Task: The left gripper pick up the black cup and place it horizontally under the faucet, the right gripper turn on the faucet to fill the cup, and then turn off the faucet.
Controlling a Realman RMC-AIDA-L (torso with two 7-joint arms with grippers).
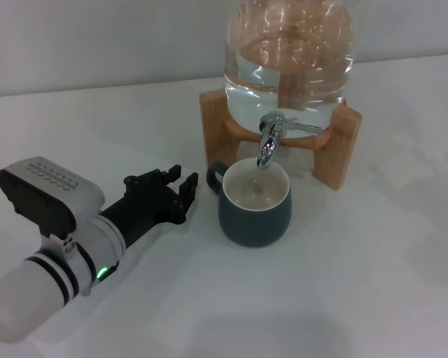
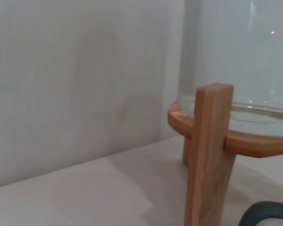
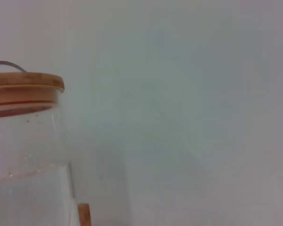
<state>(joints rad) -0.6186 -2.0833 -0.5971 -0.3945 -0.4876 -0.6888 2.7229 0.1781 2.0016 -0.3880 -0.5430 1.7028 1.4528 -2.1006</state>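
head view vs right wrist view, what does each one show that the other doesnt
Only the head view shows the left gripper, open and apart from the black cup, which stands upright under the faucet, all on the white table. Only the right wrist view shows the jar's wooden lid. Both show the glass water jar and its wooden stand. The right gripper appears in neither.

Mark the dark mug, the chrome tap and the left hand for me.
Squat dark grey-black cup with cream inside [image 1: 255,220], head view, on its outer front wall.
Shiny chrome faucet [image 1: 268,145], head view, on the downward spout.
Black pronged left hand [image 1: 181,181], head view, between its fingertips.
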